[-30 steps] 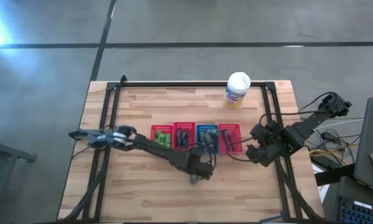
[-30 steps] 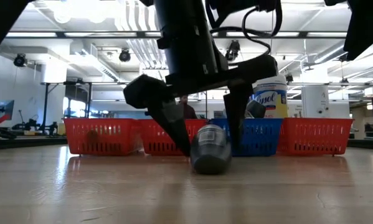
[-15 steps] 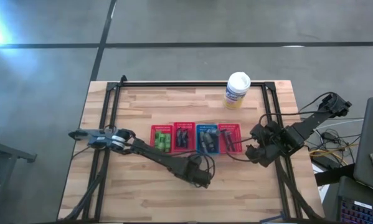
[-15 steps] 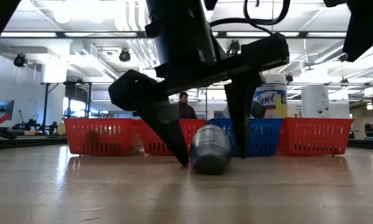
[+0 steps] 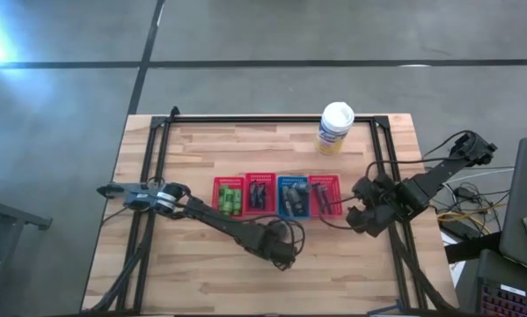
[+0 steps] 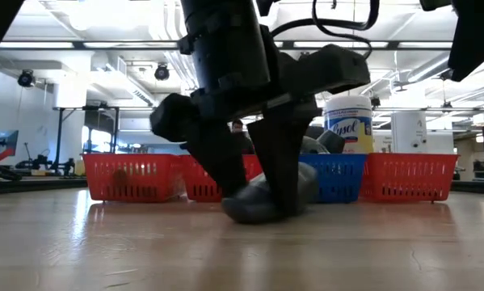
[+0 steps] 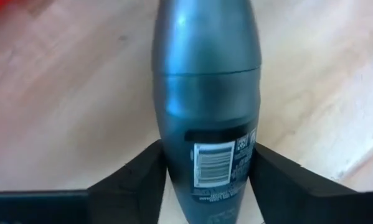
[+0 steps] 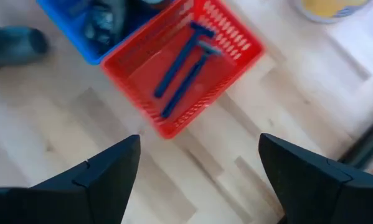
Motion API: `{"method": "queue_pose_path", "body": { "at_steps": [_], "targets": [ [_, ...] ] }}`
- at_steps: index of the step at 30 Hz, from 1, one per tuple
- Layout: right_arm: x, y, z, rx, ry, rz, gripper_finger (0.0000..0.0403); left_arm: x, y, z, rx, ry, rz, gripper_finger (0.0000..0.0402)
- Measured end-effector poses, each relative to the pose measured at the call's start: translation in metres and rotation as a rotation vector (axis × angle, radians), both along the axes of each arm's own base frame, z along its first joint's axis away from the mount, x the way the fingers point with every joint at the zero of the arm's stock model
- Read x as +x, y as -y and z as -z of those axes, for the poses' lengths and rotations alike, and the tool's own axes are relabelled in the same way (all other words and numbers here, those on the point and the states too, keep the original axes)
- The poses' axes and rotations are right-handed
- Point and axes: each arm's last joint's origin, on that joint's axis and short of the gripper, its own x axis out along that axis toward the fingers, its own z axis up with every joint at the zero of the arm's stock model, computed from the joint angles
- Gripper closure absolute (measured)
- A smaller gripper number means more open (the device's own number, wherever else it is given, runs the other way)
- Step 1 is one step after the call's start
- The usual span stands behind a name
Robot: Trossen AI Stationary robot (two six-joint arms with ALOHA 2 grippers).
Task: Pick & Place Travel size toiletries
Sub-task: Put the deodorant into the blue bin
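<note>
A grey oval tube (image 5: 283,255) lies on the bare wood near the table's front, with my left gripper (image 5: 281,251) shut on it. It fills the left wrist view (image 7: 205,93) and shows slanting across the low view (image 6: 266,198). Other toiletries sit in a row of mesh baskets. Green pieces are in the leftmost red basket (image 5: 229,195), and thin dark sticks (image 8: 185,68) are in the rightmost red basket (image 5: 325,195). My right gripper (image 5: 358,216) is open just right of that basket, and its fingers (image 8: 111,174) touch nothing. My left gripper pinches the grey tube between its two fingers (image 7: 142,183) at the labelled barcode end (image 7: 214,165), one finger on each long side. The fingers come down from above (image 6: 278,162). The tube lies flat on the wood.
The baskets stand in a row across the table's middle: two red, a blue one (image 5: 292,195), then the red one with the sticks. A large white canister (image 5: 335,129) stands near the far edge. A black frame rail (image 5: 153,176) runs round the table. Bare wood lies in front of the baskets.
The left gripper stood open astride the lying tube, shifted slightly toward the near edge and turned, then shut on the tube. The tube still lies flat on the wood. The right arm kept still.
</note>
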Motion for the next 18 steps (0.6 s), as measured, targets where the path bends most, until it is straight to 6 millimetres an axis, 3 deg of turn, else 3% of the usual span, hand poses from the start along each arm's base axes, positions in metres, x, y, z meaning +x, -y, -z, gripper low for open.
{"method": "queue_pose_path", "body": {
  "at_steps": [6, 8, 13, 18],
  "targets": [
    [0.007, -0.006, -0.005, 0.120, 0.083, -0.054, 0.0094, -0.001, 0.004, -0.008, 0.117, 0.037, 0.156, 0.0210],
    [0.011, -0.008, -0.007, 0.175, 0.138, -0.079, 0.0096, -0.003, 0.007, -0.018, 0.202, 0.086, 0.212, 0.0210],
    [0.022, -0.007, -0.015, 0.266, 0.284, -0.132, 0.0099, -0.009, 0.009, -0.068, 0.378, 0.259, 0.289, 0.0210],
    [0.037, -0.001, -0.023, 0.339, 0.380, -0.201, 0.0089, -0.008, 0.003, -0.096, 0.481, 0.350, 0.379, 0.0209]
  ]
}}
